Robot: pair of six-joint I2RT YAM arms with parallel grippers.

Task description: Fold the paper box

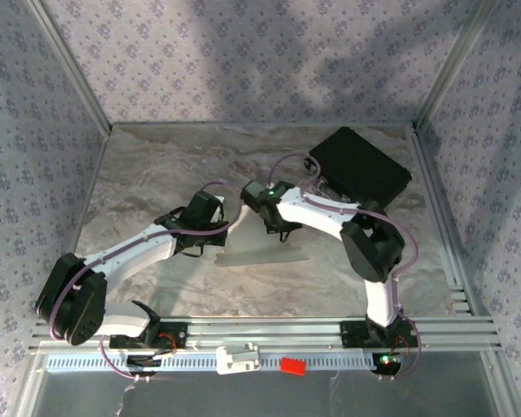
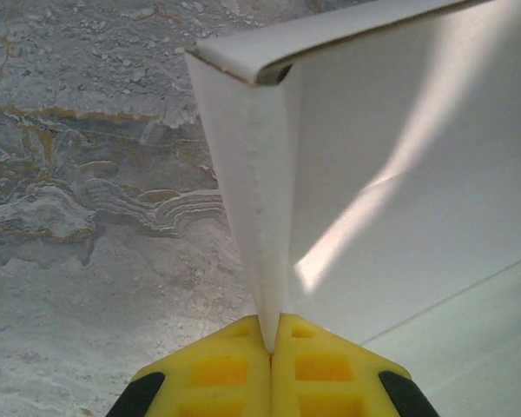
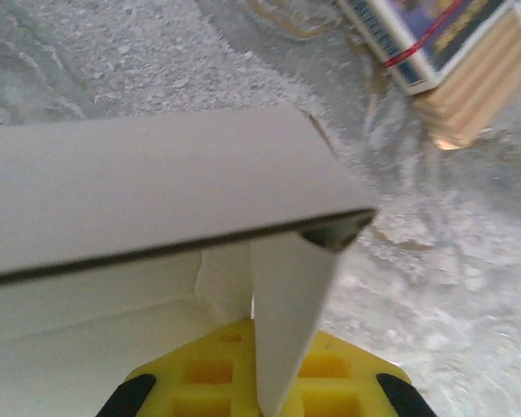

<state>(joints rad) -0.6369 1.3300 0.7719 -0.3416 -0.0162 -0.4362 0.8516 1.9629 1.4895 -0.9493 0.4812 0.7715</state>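
The paper box (image 1: 262, 252) is a white cardboard piece, partly folded, lying mid-table between my two arms. My left gripper (image 1: 210, 233) is shut on it from the left. In the left wrist view the yellow fingers (image 2: 217, 369) pinch a thin upright flap (image 2: 262, 226) of the paper box, with a broad white panel (image 2: 408, 174) to the right. My right gripper (image 1: 276, 228) is shut on it from the right. In the right wrist view a narrow flap (image 3: 291, 304) runs down between the closed yellow fingers (image 3: 347, 373), under a folded-over panel (image 3: 148, 187).
A black rectangular case (image 1: 361, 165) lies at the back right of the marbled table (image 1: 156, 165). A small tan and purple packet (image 3: 447, 48) sits beyond the right gripper. Patterned walls with metal rails enclose the table on three sides.
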